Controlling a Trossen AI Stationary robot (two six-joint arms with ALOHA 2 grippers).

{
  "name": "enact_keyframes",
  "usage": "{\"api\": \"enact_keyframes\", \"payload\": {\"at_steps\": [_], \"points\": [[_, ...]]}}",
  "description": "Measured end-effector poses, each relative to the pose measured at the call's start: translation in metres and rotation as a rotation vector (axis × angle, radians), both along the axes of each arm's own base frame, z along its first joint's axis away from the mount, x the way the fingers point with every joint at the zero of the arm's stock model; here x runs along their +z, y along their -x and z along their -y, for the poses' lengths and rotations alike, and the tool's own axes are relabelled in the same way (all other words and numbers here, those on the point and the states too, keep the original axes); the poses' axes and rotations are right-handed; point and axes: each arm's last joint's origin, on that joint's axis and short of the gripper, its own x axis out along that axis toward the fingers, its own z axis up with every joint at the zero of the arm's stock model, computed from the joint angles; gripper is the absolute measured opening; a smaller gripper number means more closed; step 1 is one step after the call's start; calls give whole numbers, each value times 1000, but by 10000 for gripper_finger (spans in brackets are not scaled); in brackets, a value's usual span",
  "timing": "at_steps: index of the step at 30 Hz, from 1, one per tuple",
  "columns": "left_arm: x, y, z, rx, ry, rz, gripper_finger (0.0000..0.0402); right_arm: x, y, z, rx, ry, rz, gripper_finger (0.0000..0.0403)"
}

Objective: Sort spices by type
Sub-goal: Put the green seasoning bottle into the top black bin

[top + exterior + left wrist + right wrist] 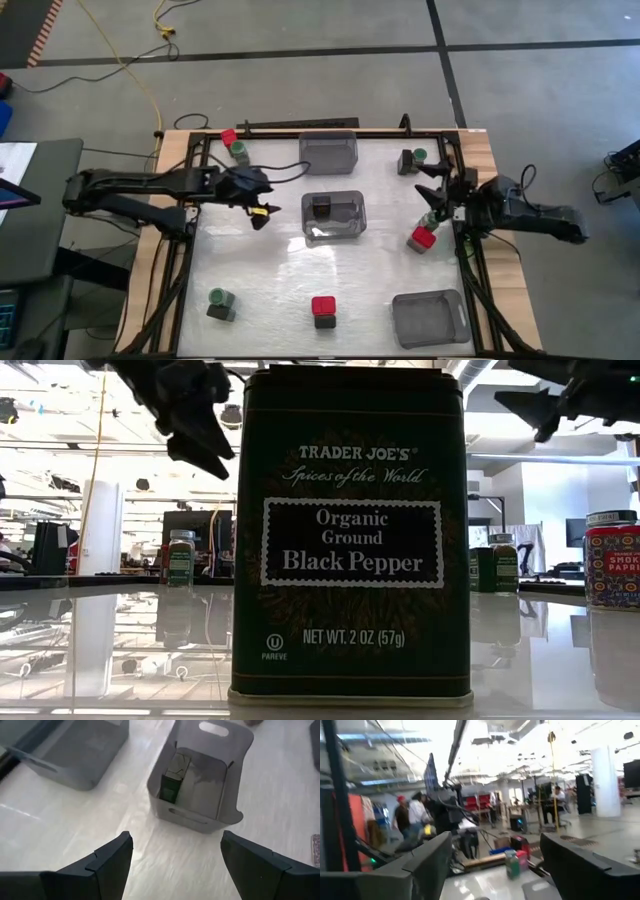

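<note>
High view shows the left gripper point(262, 212), spread wide and empty, at nine o'clock of the middle bin point(334, 216) holding one black pepper tin point(321, 208), while the right gripper point(437, 205), also open, hangs over a green-topped jar point(423, 238) at two o'clock, other spice jars scattered unsorted.

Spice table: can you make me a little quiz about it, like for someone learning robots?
1. True or false: the middle bin has a black tin inside.
2. The left gripper is: A open and empty, B holding a jar, C shut tight.
3. Fill the gap: the big tin in the low view reads Organic Ground Black ____.

Key: 1 true; 2 A; 3 Pepper.
</note>
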Motion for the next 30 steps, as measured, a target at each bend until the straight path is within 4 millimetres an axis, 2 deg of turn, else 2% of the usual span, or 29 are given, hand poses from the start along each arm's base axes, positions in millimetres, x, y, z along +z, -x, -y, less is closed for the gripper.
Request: {"api": "enact_keyframes", "payload": {"at_steps": [4, 10, 15, 19, 22, 27, 30], "points": [[-1, 9, -3, -8, -34, -1, 290, 9, -11, 3, -19, 4, -76, 342], [-9, 14, -11, -24, -98, -44, 290, 36, -37, 9, -36, -23, -247, 341], [-9, 15, -16, -42, -148, -61, 290, 63, -59, 27, -113, -214, -539, 342], [-7, 18, -21, -33, -167, -62, 290, 84, -66, 47, -228, -350, -794, 342], [-8, 19, -25, -19, -165, -71, 290, 91, -68, 63, -299, -391, -956, 343], [-8, 20, -30, -42, -158, -73, 290, 98, -77, 78, -346, -451, -989, 343], [-8, 20, -29, -48, -155, -72, 290, 99, -79, 82, -342, -379, -1034, 343]]}}
